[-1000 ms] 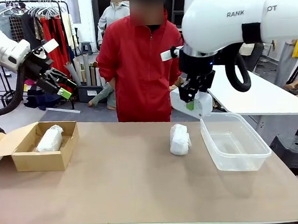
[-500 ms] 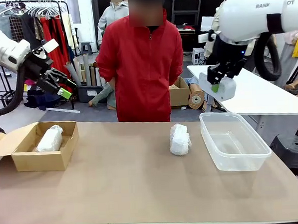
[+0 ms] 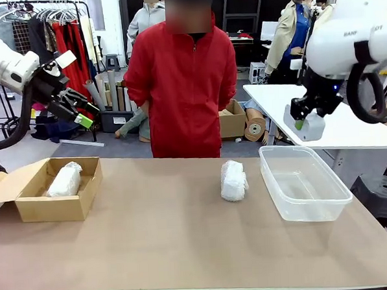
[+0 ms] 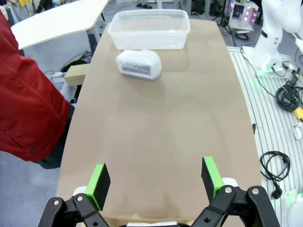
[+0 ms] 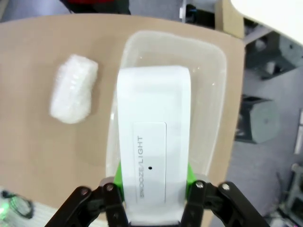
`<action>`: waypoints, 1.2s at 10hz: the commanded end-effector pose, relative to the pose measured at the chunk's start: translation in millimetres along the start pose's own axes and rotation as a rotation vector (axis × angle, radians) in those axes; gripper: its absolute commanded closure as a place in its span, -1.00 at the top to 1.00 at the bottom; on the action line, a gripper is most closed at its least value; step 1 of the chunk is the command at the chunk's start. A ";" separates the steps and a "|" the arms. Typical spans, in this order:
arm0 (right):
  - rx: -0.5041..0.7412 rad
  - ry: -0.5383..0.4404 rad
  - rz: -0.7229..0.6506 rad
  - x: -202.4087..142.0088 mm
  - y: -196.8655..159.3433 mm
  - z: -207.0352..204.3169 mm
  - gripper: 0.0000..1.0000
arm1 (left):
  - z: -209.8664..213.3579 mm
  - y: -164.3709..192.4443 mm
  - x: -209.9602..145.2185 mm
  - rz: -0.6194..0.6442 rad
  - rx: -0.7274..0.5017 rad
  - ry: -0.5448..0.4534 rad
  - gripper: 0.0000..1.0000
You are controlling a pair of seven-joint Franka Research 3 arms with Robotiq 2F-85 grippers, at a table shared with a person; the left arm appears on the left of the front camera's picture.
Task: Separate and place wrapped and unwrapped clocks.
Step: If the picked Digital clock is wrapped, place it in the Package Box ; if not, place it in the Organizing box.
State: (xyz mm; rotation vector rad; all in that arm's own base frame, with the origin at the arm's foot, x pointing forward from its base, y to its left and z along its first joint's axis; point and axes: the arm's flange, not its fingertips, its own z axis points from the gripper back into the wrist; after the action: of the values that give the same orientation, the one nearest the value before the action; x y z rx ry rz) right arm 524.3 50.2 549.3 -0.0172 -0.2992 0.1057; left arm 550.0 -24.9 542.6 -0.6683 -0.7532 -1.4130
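My right gripper point(image 3: 301, 122) is shut on the bare white clock point(image 3: 307, 127), holding it in the air above the far end of the clear plastic tub point(image 3: 304, 182). In the right wrist view the clock point(image 5: 152, 142) sits between the green pads point(image 5: 187, 174), its top printed SNOOZE/LIGHT, with the tub point(image 5: 208, 75) below. One bubble-wrap bundle point(image 3: 233, 180) lies on the table left of the tub, also seen as a bundle point(image 4: 138, 65) in the left wrist view and a bundle point(image 5: 73, 95) in the right wrist view. Another bundle point(image 3: 65, 179) lies in the cardboard box point(image 3: 46, 190). My left gripper point(image 3: 81, 110) hangs open, high at far left; its fingers point(image 4: 99, 185) hold nothing.
A person in a red jacket point(image 3: 182, 74) stands at the table's far edge, hands behind the back. A white table point(image 3: 338, 121) stands behind the tub. The brown tabletop point(image 3: 173, 243) lies bare in front.
My right gripper has carried the bare clock to the right, from near the table's middle to above the tub's far end. The left arm has stayed still.
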 end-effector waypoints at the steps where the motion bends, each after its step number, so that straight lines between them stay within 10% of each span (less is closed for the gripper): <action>1: 0.029 -0.007 -0.081 -8.8 -3.5 -23.3 -1.00 | 1.1 -1.2 0.6 0.003 -0.005 -0.003 1.00; 12: 0.094 0.070 -0.073 -5.4 -18.5 -49.8 -1.00 | 1.1 -1.2 0.6 0.003 -0.005 -0.003 1.00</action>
State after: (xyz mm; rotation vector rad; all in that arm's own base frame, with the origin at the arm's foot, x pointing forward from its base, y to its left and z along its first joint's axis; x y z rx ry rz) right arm 526.4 41.3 502.4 0.0568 -0.2411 0.0242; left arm 550.0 -24.9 542.6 -0.6683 -0.7533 -1.4130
